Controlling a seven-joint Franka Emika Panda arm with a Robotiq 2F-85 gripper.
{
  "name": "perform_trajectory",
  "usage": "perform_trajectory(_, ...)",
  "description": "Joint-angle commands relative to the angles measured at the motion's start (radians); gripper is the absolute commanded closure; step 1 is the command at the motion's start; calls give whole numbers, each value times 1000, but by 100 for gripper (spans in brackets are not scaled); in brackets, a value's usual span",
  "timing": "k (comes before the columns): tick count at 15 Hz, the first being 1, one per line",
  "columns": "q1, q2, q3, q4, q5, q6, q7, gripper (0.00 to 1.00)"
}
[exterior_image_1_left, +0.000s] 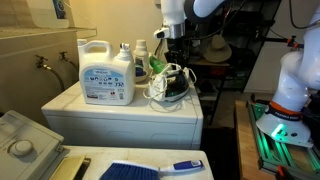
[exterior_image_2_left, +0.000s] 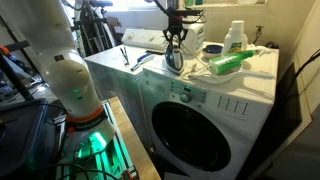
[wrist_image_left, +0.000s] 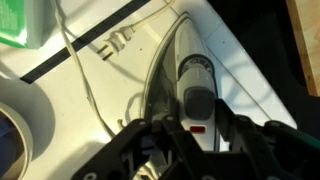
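Down at the iron (exterior_image_1_left: 170, 86) on the white worktop (exterior_image_1_left: 140, 109), the jaws are stopped partway closed, one finger on either side of its handle in the wrist view. The iron lies toward the worktop's right end, its white cord (wrist_image_left: 88, 85) trailing beside it and a large detergent jug (exterior_image_1_left: 107, 72) to its left.

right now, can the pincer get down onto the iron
Yes, it already has: the pincer is closed partway on the iron's handle, and the detergent jug stands off to one side.
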Motion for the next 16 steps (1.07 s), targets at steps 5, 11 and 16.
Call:
perform_trajectory(5, 14, 36, 16, 15, -107, 47, -100, 84)
perform_trajectory(11, 8, 1, 10, 16, -74, 45, -87, 33)
perform_trajectory(16, 10, -62, 6, 32, -62, -16, 123, 0)
